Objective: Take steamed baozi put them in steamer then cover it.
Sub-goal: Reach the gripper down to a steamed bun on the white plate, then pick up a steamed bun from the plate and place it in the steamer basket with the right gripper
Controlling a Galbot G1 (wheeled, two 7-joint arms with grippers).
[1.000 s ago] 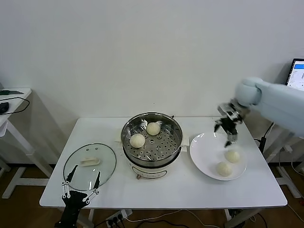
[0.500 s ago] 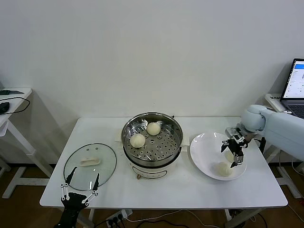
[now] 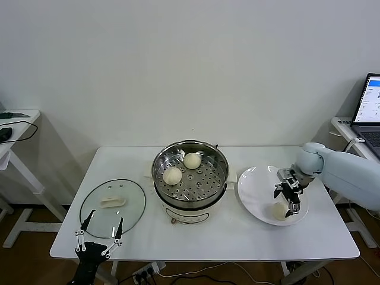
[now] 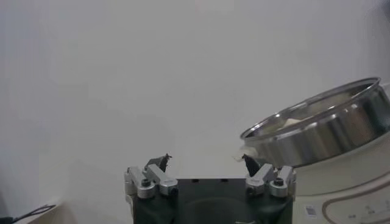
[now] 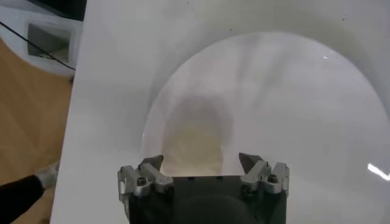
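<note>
Right hand, wide open w/ nothing held, straddles a baozi on plate, set to grasp; left hand idles open nr table edge.

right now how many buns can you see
3 clearly: two in the steamer, one at the back and one nearer the left; one on the plate at. Another may hide behind the right end effector.

table: holds everything
steamer: table centre
baozi in steamer: two, one far, one left
cover: flat on table, left of steamer
plate: right of steamer, just beside it
baozi on plate: near-right part
right gripper: over plate, at that baozi
left gripper: near table edge, by cover
</note>
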